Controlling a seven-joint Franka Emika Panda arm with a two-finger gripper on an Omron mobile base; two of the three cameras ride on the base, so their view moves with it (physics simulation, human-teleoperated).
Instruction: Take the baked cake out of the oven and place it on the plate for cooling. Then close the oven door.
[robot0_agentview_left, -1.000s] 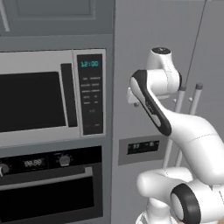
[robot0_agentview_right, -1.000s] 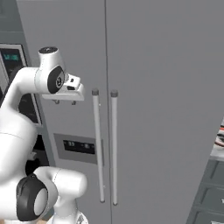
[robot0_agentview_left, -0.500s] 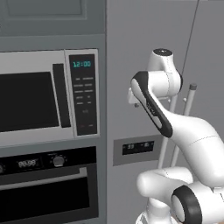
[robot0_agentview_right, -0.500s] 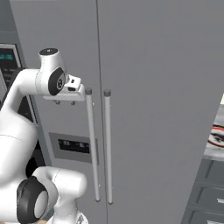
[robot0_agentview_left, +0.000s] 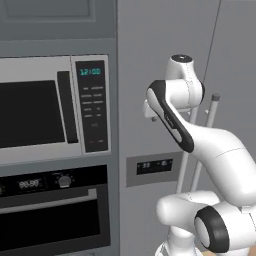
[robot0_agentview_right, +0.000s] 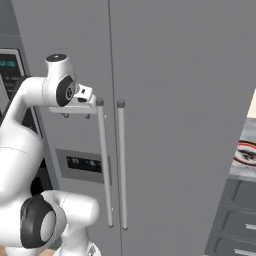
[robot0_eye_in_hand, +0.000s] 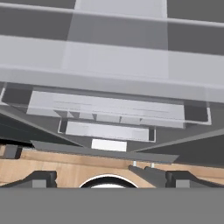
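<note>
The cake can't be seen. It is most likely inside the oven (robot0_agentview_left: 55, 210), because the oven door (robot0_agentview_left: 50, 227) looks shut. The oven sits low on the left in the left base view, under the microwave (robot0_agentview_left: 50, 107). The door has a long silver bar handle (robot0_agentview_left: 47, 204) along its top. The bar lies flat and runs from side to side.

The gripper (robot0_agentview_right: 76, 116) is up high, in front of the fridge (robot0_agentview_right: 175, 100). It is just beside the top of the left fridge handle (robot0_agentview_right: 104, 165). It points down at the floor. In the hand view its two fingers (robot0_eye_in_hand: 41, 178) stand far apart with nothing between them, so the gripper is wide open and holds nothing.

So the oven lies down and to the left of the gripper, and well apart from it. The gripper is about as high as the microwave, and the bar is lower than that. I think the door has to be opened first, before the cake can come out. For that the gripper must go left and down to the bar, with one finger above it and one below.

Far to the right, on a counter, part of a round thing with a red rim (robot0_agentview_right: 248, 152) shows. It may be the plate, but I can't tell.
</note>
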